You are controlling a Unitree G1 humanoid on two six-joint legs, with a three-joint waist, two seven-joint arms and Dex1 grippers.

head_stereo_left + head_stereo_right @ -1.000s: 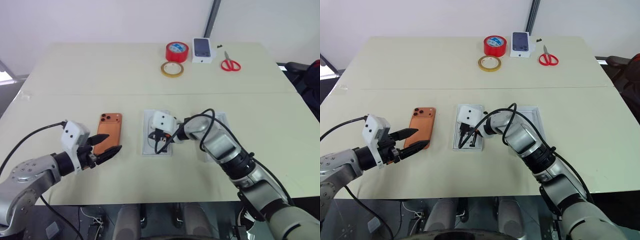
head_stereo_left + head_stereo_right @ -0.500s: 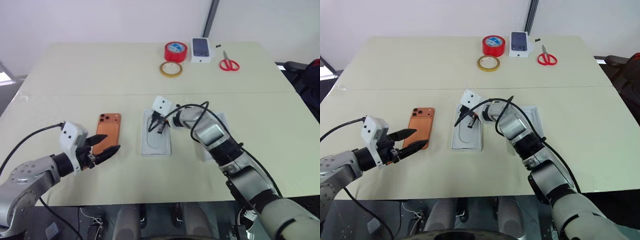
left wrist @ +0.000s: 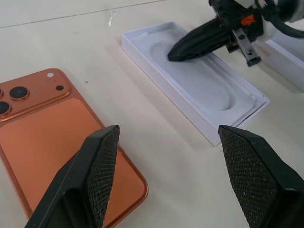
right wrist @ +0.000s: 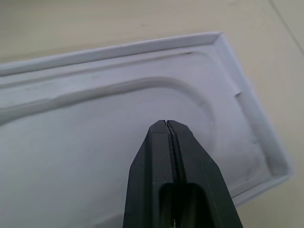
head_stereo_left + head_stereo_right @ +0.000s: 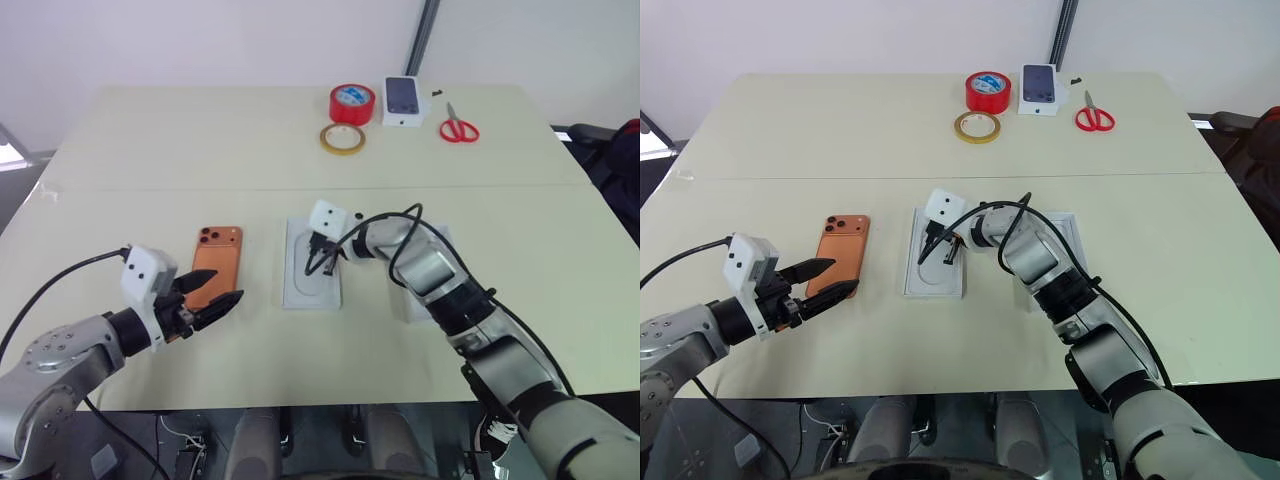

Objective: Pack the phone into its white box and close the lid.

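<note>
The orange phone (image 5: pixel 217 262) lies camera side up on the table, left of centre. My left gripper (image 5: pixel 228 288) hovers open just in front of its near end, with nothing between the fingers (image 3: pixel 95 166). Beside the phone on the right lies the white box (image 5: pixel 312 265), its inside covered by a white insert with an oblong recess (image 3: pixel 204 80). My right gripper (image 4: pixel 166 124) is shut and empty, its tip resting over the recess toward the far end. The lid (image 5: pixel 1072 230) lies right of the box, partly hidden under my right arm.
At the table's far edge stand a red tape roll (image 5: pixel 353 102), a tan tape ring (image 5: pixel 343 138), a small white box printed with a dark phone (image 5: pixel 403 100) and red scissors (image 5: pixel 459 128). A seam crosses the table behind the phone.
My shut right gripper has slid from the middle of the insert toward its far end. The left gripper and the phone have stayed put.
</note>
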